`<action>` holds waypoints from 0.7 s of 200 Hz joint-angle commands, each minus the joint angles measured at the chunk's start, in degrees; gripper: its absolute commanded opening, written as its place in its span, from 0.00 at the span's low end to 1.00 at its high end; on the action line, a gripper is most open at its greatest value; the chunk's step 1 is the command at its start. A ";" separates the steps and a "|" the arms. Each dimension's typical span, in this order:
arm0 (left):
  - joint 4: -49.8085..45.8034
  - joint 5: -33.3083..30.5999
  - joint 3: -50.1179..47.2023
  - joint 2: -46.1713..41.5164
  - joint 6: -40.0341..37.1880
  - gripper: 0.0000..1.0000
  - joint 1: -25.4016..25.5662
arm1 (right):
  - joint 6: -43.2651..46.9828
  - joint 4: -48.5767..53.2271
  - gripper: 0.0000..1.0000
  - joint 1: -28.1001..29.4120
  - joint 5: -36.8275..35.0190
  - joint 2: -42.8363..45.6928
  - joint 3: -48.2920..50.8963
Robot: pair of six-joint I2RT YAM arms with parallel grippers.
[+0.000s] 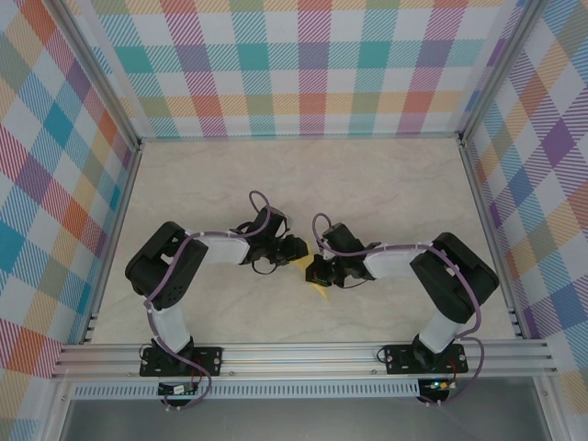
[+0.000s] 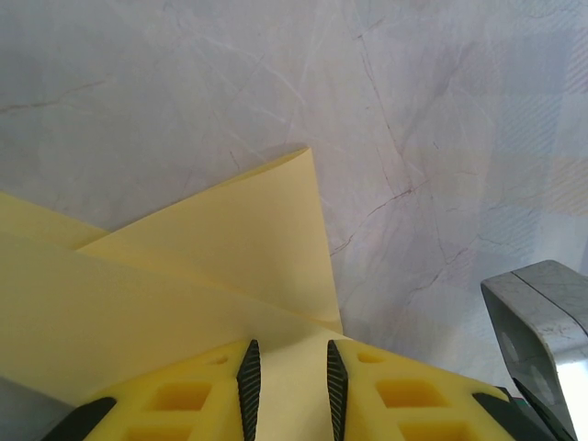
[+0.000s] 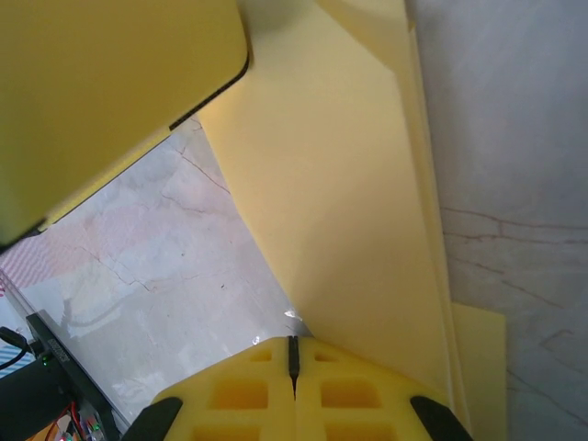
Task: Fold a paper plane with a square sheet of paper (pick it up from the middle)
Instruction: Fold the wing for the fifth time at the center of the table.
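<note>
On the marbled surface between both arms, the folded yellow paper stretches past the right fingers — shut at its side edge, it seems — while the left fingers straddle its edge, slightly apart.

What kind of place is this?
Probably a robot test booth: a left arm and right arm bolted to a metal rail, a marble-look table, bright checked walls.

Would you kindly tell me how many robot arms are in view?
2: the left arm at near left, the right arm at near right, both reaching to the yellow paper between them.
</note>
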State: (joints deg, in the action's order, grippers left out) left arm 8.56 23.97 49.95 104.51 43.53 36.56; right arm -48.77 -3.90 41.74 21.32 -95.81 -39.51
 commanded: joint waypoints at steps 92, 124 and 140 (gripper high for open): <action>-1.68 -2.77 -1.96 4.29 -0.82 0.28 0.51 | 1.73 4.59 0.08 0.26 3.54 8.83 6.22; -1.99 -2.60 -1.54 4.30 -0.84 0.28 0.53 | 2.86 8.42 0.08 0.40 -1.06 10.37 8.30; -2.13 -2.61 -1.45 4.30 -0.99 0.28 0.53 | 2.88 9.85 0.08 0.36 -2.48 11.61 9.13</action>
State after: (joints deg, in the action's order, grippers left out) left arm 8.54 23.97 49.95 104.53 43.51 36.56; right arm -47.40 1.30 41.74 22.13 -86.76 -31.99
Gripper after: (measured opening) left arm 0.280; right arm 0.078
